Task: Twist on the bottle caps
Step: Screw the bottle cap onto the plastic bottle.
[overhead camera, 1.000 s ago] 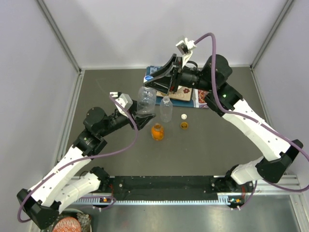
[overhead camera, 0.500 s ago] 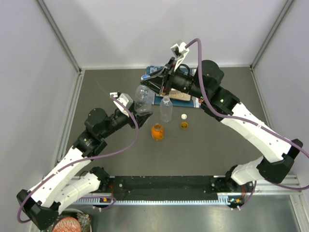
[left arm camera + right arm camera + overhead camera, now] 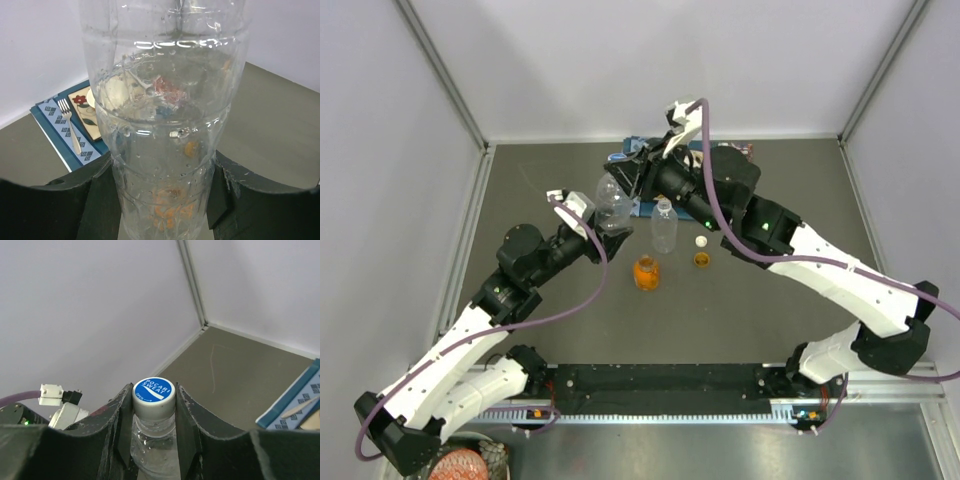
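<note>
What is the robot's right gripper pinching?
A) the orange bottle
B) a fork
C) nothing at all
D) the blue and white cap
D: in the right wrist view the right gripper has its two fingers closed around the blue and white cap, which sits on top of the clear bottle.

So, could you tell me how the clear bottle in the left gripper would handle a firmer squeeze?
The clear bottle looks empty, probably light. Its thin ribbed wall would likely buckle. Smooth plastic may slip in the left gripper as the cap turns.
</note>
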Controlling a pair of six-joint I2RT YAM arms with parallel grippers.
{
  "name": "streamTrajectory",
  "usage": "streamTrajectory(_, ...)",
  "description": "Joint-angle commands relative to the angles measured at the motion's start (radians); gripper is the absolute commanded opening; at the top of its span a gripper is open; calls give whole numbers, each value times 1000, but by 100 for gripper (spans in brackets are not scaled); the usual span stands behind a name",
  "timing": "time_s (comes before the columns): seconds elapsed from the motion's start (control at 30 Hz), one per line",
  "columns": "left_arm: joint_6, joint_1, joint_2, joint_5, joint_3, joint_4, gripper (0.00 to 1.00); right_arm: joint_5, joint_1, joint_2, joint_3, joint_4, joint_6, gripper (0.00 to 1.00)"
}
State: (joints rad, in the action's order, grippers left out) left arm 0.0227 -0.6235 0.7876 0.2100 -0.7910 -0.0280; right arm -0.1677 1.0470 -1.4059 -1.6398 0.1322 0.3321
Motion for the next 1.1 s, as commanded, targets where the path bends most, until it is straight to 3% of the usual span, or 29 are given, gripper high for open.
streamTrajectory(0.0, 26, 10, -16, -118, -59, -147, 6, -68, 90, -51, -31, 208, -16, 32)
streamTrajectory(0.13, 26, 10, -21, -92, -44, -154, 6, -72, 88, -59, -64, 207, -21, 48)
streamTrajectory(0.23, 31, 11, -24, -37, -28, -170, 6, -50, 88, -54, -92, 207, -45, 54)
streamTrajectory(0.63, 92, 16, -34, 149, -5, -210, 5, -52, 74, 53, -55, 225, -100, 68)
streamTrajectory(0.83, 112, 19, -40, 224, -10, -222, 6, 25, 18, 96, -81, 293, -73, 78)
streamTrajectory(0.93, 120, 21, -41, 268, -8, -228, 6, 86, -13, 128, -74, 297, -90, 80)
streamTrajectory(1.03, 131, 21, -41, 324, -4, -231, 6, 278, -67, 157, -83, 299, -123, 81)
streamTrajectory(1.07, 132, 21, -42, 359, -2, -236, 5, 428, -85, 162, -86, 299, -128, 81)
